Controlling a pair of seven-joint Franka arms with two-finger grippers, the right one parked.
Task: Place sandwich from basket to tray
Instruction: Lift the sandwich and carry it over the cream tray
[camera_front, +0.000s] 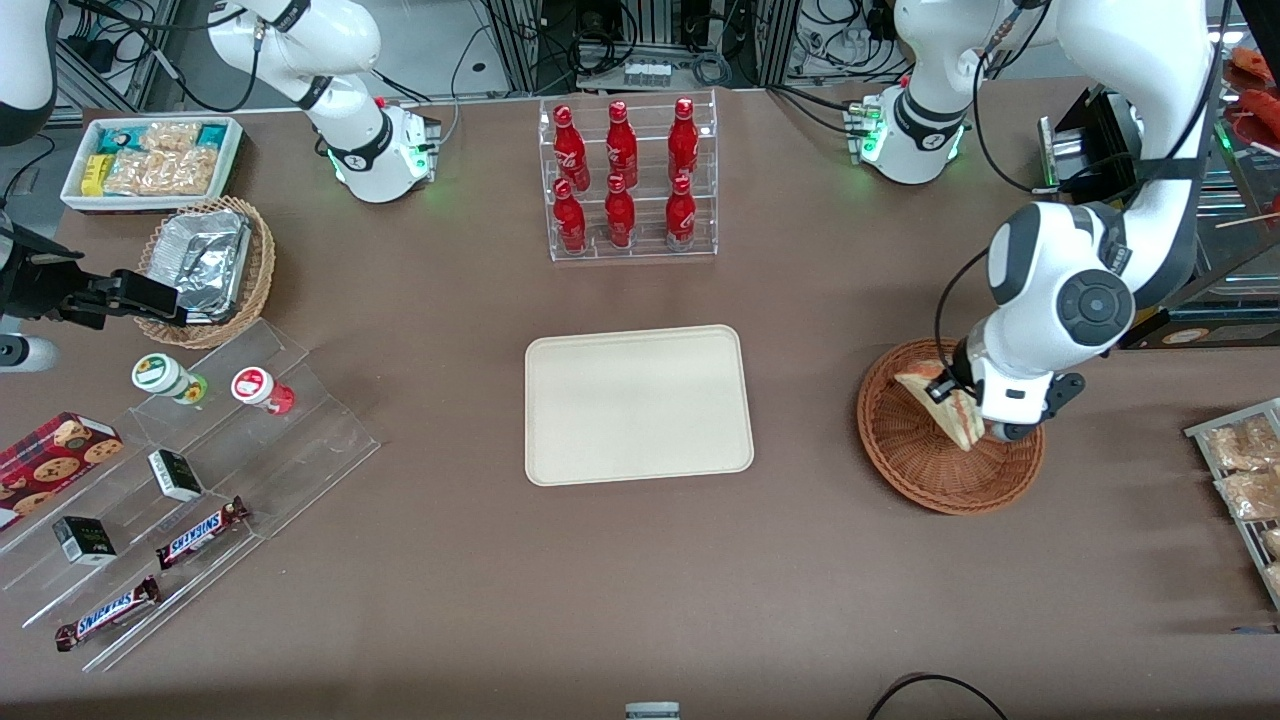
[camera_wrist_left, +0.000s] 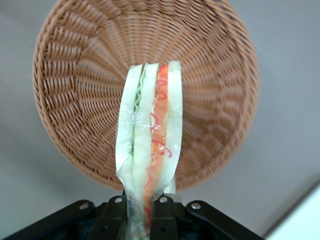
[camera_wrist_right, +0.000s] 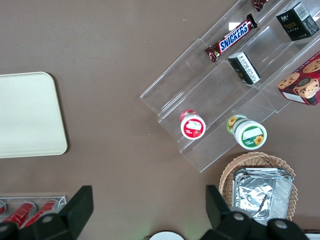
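The sandwich (camera_front: 945, 407) (camera_wrist_left: 150, 145), a wrapped wedge of pale bread with red and green filling, hangs above the reddish-brown wicker basket (camera_front: 920, 460) (camera_wrist_left: 70, 75). My left gripper (camera_front: 975, 420) (camera_wrist_left: 141, 210) is shut on the sandwich, its black fingers (camera_wrist_left: 116, 212) pinching the wedge's narrow end. The sandwich is lifted off the basket's floor, and the basket holds nothing else. The cream-beige tray (camera_front: 637, 403) lies bare in the middle of the table, toward the parked arm's end from the basket.
A clear rack of red bottles (camera_front: 627, 180) stands farther from the front camera than the tray. A clear stepped shelf (camera_front: 190, 470) with snacks, a tan basket with a foil container (camera_front: 205, 265) and a white bin (camera_front: 150, 160) lie toward the parked arm's end. A wire rack of packets (camera_front: 1245, 480) sits at the working arm's end.
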